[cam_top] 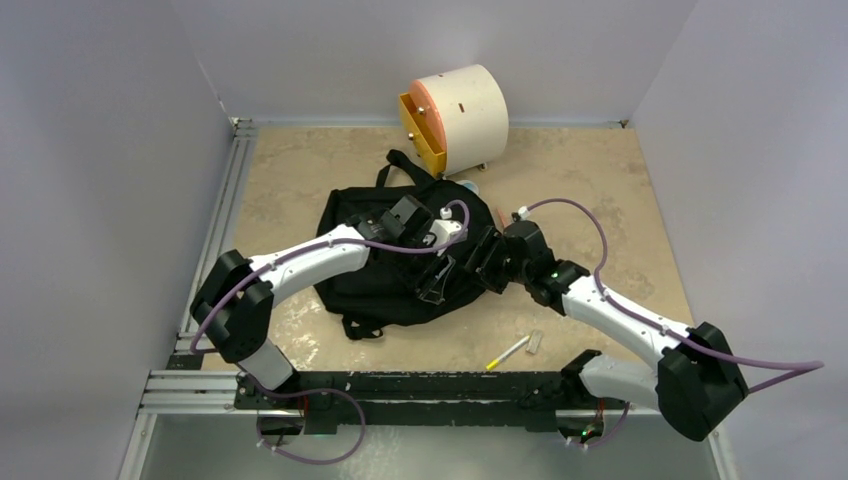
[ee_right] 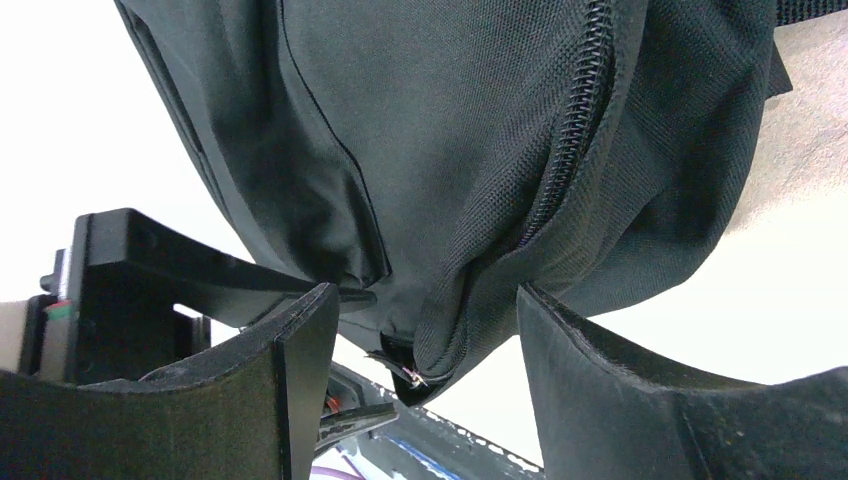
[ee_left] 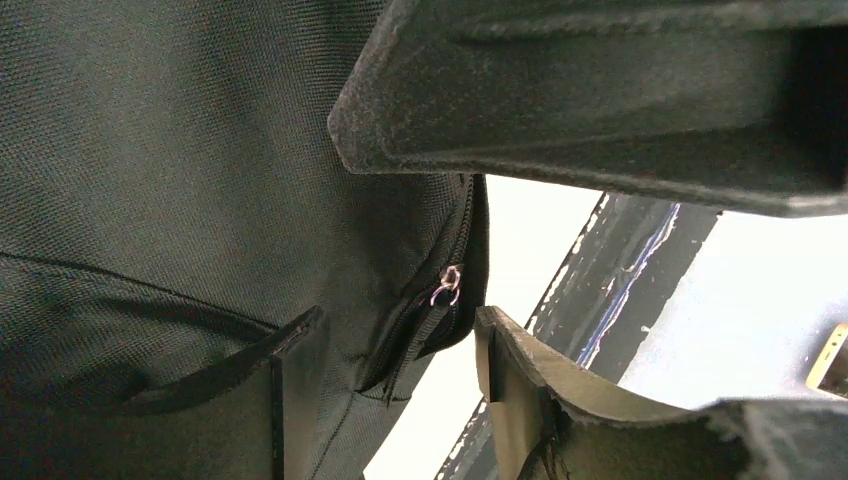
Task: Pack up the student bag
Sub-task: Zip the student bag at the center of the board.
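The student bag (cam_top: 385,270), a soft black backpack, lies flat mid-table with both grippers at its right edge. My left gripper (cam_top: 437,283) is open. In the left wrist view its fingers (ee_left: 290,400) stand apart around the bag's corner (ee_left: 200,180), with a small metal zipper pull (ee_left: 447,285) hanging untouched between them. My right gripper (cam_top: 478,262) is open too. In the right wrist view a bulging fold of bag fabric with a zipper seam (ee_right: 470,300) sits between its fingers (ee_right: 590,380), close to the right one. What is inside the bag is hidden.
A cream cylindrical drawer box (cam_top: 462,115) with an orange-yellow drawer pulled out stands behind the bag. A small white pen-like stick (cam_top: 508,352) and a little grey block (cam_top: 535,342) lie near the front rail. Grey walls enclose the table.
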Controlling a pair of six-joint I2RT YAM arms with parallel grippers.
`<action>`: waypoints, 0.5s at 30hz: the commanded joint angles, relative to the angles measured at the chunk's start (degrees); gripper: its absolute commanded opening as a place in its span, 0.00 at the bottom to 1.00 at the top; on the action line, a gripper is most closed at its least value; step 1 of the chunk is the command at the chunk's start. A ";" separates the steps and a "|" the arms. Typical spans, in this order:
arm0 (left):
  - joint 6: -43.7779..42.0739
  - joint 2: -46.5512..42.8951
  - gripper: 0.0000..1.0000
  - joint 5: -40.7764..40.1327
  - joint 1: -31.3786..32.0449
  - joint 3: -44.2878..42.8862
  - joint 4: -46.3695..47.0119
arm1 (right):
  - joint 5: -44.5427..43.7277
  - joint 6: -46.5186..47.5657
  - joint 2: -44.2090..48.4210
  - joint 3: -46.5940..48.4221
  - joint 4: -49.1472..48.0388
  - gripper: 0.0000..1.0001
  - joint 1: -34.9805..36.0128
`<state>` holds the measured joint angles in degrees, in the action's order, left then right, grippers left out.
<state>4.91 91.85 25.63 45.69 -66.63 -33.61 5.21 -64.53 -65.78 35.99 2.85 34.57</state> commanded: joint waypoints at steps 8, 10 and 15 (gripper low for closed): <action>-2.78 0.25 0.55 4.83 -0.35 2.46 0.57 | -1.52 -0.91 1.44 -0.51 -1.63 0.68 0.17; -2.51 -0.36 0.55 5.45 -0.36 3.39 0.71 | -1.52 -0.89 1.44 -0.56 -1.70 0.68 0.17; -1.70 -0.39 0.50 5.82 -0.42 4.72 0.82 | -1.39 -0.90 1.40 -0.59 -1.97 0.67 0.21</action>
<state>3.66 92.40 28.95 45.69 -62.65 -33.95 5.06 -64.69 -65.19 35.66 2.72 34.57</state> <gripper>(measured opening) 0.533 0.677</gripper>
